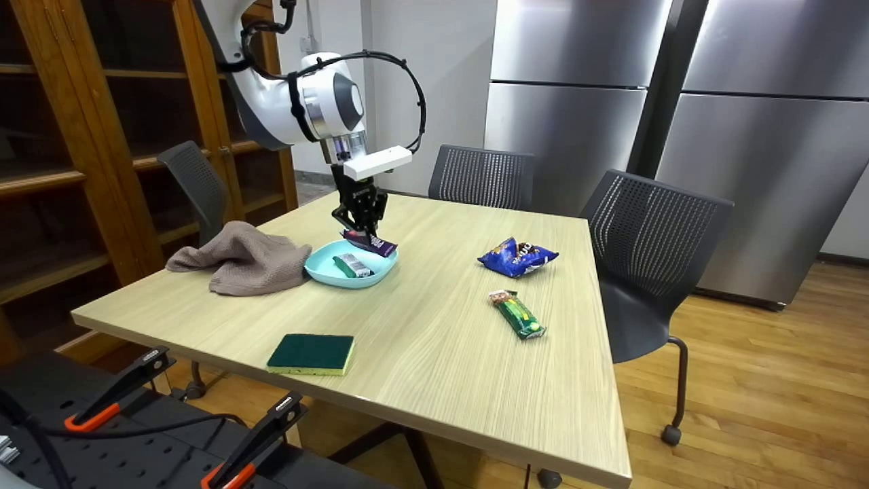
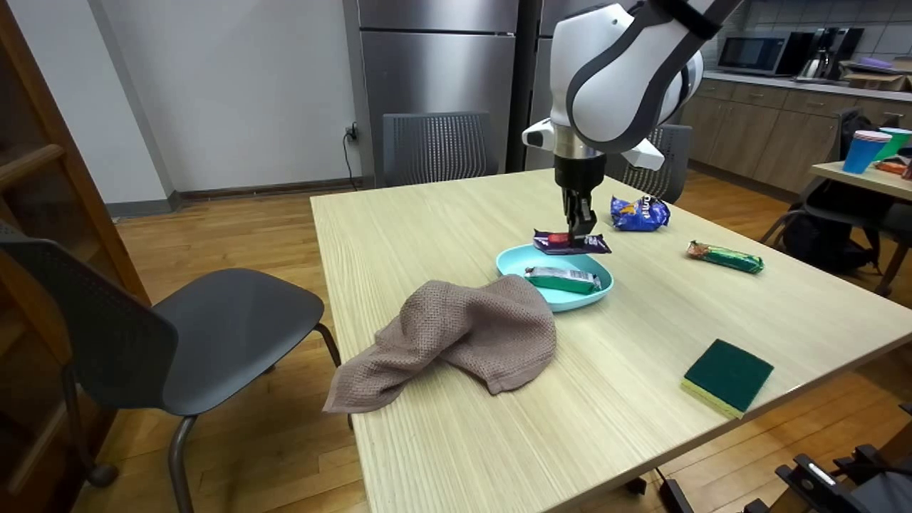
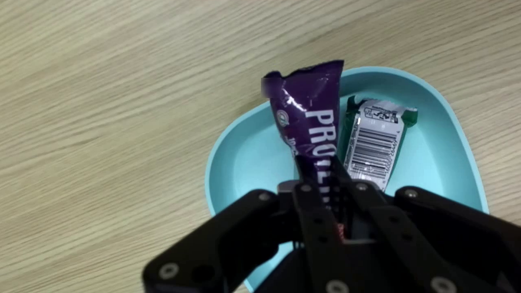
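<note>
The table holds a blue plate, the gripper above. A snack bag lies well apart from the plate; the gripper pinches a purple bar over it, not yet released; a white-and-green bar already lies inside, a green bar outside.

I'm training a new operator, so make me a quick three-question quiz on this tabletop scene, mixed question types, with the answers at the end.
1. Multiple choice: What is the gripper holding?
A) a sponge
B) a purple bar
C) a blue packet

2. True or false: A green-wrapped bar, barcode side up, lies in the turquoise dish.

3. Fill in the blank: A crumpled brown ____ lies beside the turquoise dish.

Key: 1. B; 2. True; 3. towel.
</note>
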You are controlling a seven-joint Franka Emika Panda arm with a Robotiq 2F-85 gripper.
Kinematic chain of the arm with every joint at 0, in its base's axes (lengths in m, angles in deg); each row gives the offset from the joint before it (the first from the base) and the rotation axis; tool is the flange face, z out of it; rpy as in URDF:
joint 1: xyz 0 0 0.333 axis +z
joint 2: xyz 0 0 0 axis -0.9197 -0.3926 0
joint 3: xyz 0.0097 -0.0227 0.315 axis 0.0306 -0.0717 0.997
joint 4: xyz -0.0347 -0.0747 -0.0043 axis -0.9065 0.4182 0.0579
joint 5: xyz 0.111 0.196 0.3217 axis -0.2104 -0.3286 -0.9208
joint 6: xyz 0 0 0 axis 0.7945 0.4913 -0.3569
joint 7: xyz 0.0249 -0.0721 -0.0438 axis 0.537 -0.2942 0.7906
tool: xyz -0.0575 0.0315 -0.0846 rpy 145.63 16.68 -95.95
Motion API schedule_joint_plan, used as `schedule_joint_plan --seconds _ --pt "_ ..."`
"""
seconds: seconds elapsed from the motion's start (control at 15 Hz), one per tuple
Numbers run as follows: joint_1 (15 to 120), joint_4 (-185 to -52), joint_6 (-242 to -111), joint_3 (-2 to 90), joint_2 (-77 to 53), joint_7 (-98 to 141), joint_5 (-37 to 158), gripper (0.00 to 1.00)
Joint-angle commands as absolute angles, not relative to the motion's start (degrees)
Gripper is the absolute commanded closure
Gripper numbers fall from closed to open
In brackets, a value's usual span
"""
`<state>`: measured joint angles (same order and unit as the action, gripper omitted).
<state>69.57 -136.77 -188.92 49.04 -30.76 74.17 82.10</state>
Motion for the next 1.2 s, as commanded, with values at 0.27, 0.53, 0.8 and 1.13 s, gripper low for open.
schedule_joint_plan --seconds 0.27,0.53,0.8,1.13 --pt "71.1 -133.9 -187.4 48.7 -31.9 72.9 84.1 0.61" --pt "71.7 -136.1 -189.1 48.1 -30.3 73.1 87.4 0.31" --pt "69.8 -139.6 -190.0 48.9 -27.1 74.8 87.1 0.02" --pt "65.1 -147.8 -192.4 49.3 -20.9 75.3 84.1 0.00"
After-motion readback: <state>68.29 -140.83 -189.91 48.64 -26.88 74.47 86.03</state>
